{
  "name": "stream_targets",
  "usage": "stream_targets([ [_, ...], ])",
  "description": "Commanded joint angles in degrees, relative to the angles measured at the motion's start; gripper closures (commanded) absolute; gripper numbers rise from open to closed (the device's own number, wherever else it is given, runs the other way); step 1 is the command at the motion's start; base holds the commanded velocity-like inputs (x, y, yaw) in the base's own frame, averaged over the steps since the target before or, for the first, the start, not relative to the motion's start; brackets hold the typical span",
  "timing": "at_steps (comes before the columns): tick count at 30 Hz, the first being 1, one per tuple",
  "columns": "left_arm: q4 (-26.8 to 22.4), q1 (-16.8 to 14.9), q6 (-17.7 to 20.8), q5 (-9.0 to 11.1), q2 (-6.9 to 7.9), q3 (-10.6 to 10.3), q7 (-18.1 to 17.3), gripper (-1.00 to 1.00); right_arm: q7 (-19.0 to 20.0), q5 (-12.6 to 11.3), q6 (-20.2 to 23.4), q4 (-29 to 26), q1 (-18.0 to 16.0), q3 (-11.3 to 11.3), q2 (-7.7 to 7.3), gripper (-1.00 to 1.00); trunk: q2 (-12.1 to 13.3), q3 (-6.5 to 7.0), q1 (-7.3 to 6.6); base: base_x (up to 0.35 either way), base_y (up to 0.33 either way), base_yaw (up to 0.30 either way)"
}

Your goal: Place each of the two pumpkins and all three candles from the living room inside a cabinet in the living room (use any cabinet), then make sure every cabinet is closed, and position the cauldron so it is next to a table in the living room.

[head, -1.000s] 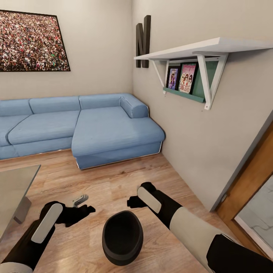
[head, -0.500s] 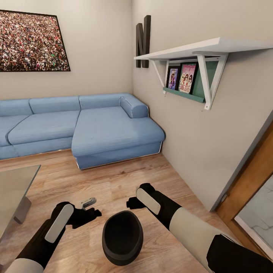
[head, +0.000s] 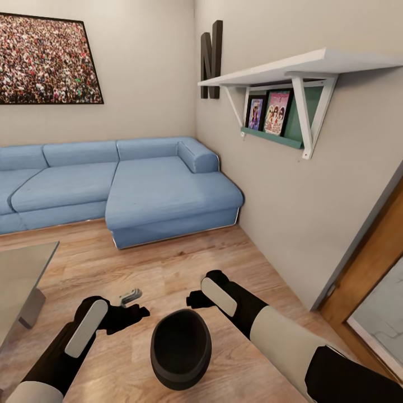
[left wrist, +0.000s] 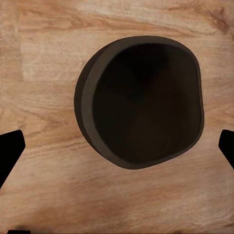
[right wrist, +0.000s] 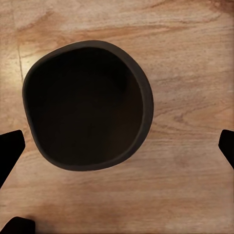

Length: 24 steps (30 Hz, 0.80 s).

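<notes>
The black cauldron (head: 181, 348) stands upright on the wooden floor right in front of me, its dark mouth facing up (left wrist: 141, 102) (right wrist: 87, 105). My left gripper (head: 130, 307) hovers just left of its far rim and my right gripper (head: 196, 299) just beyond its rim on the right. Both are open, their fingertips spread wide in the left wrist view (left wrist: 117, 151) and in the right wrist view (right wrist: 117, 151), with nothing held. A corner of the grey table (head: 22, 268) is at the left edge, a short way from the cauldron. The pumpkins, candles and cabinet are out of view.
A blue corner sofa (head: 140, 190) fills the far side of the room. A white wall shelf (head: 291, 70) with books juts out at the right, above a wooden door frame (head: 375, 263). Bare wooden floor (head: 168, 263) lies between sofa and cauldron.
My left arm has swung in to the right, bringing its gripper closer to the cauldron. The right arm and the cauldron have stayed put. The camera has tilted very slightly.
</notes>
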Motion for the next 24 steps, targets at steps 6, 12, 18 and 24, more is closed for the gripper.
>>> stream_targets([
  [6,-0.1,0.0,0.0,0.7,0.28,0.0,0.6,-1.00,-0.3,-0.5,0.0,-0.3,-0.1,0.2,0.00,-1.00,-2.4,-1.14,1.31,0.000,0.000,0.000],
  [12,-0.1,0.0,0.0,0.9,0.24,0.0,0.6,-1.00,-0.2,-0.3,0.1,-0.5,-0.1,0.3,0.00,-1.00,-4.9,-2.21,2.63,0.000,0.000,0.000],
  [18,-0.1,0.0,0.0,0.9,0.29,0.0,0.6,-1.00,-0.2,-0.1,0.0,-0.5,-0.1,0.3,0.00,-1.00,-7.3,-3.29,3.95,0.000,0.000,0.000],
  [24,-0.1,0.0,0.0,1.1,0.26,0.0,0.6,-1.00,-0.1,0.1,-0.5,-0.5,-0.1,0.3,0.00,-1.00,-9.7,-4.37,5.27,0.000,0.000,0.000],
])
